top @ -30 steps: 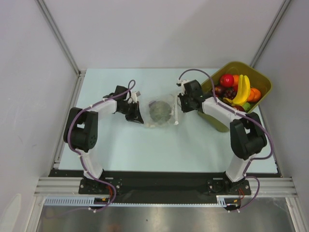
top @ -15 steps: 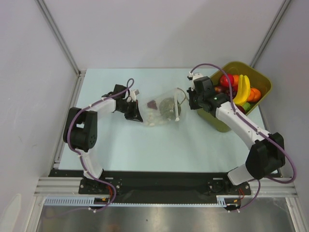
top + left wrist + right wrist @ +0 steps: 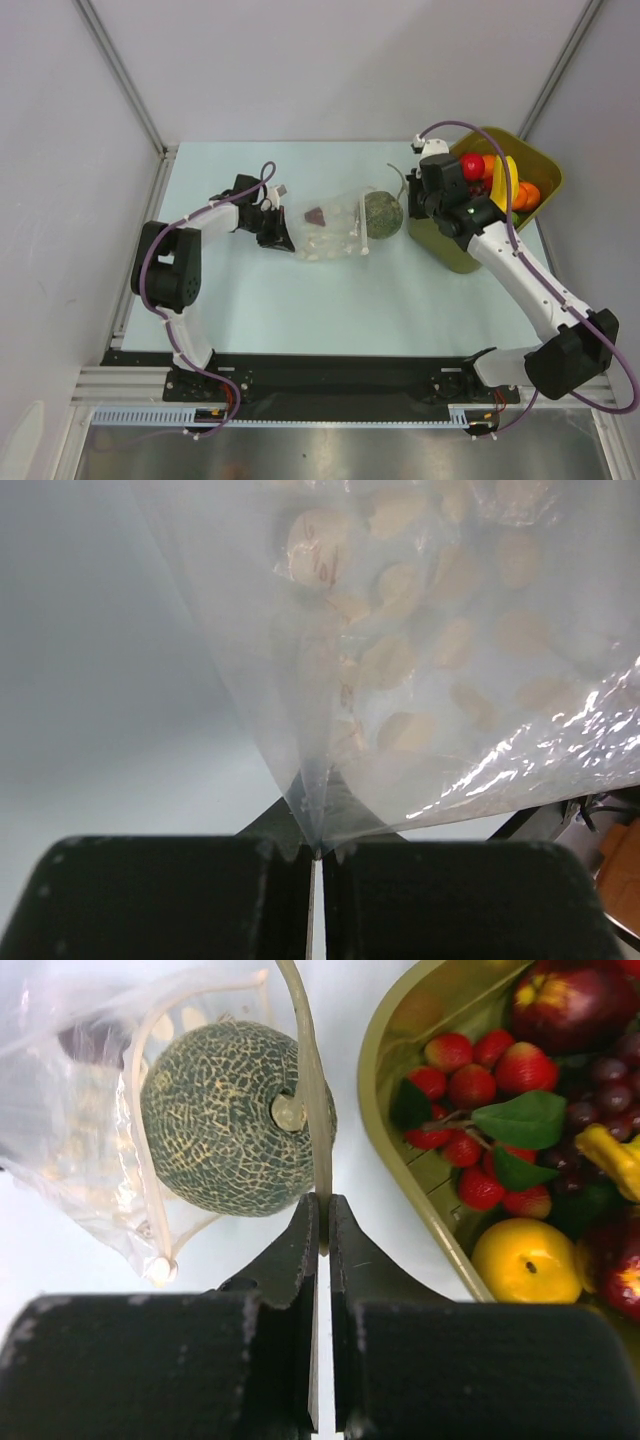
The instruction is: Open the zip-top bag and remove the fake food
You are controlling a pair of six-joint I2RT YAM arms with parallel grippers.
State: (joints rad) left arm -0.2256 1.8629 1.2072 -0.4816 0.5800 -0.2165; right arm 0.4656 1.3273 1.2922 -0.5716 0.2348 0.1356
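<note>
L gripper (image 3: pixel 318 852) clenched on corner of zip-top bag (image 3: pixel 330 228). R gripper (image 3: pixel 320 1215) pinching stem (image 3: pixel 312 1110) of melon (image 3: pixel 220 1120). Melon outside bag mouth, btwn bag and olive tub (image 3: pixel 455 255). Purple piece (image 3: pixel 316 213) inside bag.

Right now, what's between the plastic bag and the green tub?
The melon, just at the mouth of the bag, its stem pinched in the right gripper, short of the tub. The top view shows it best.
</note>
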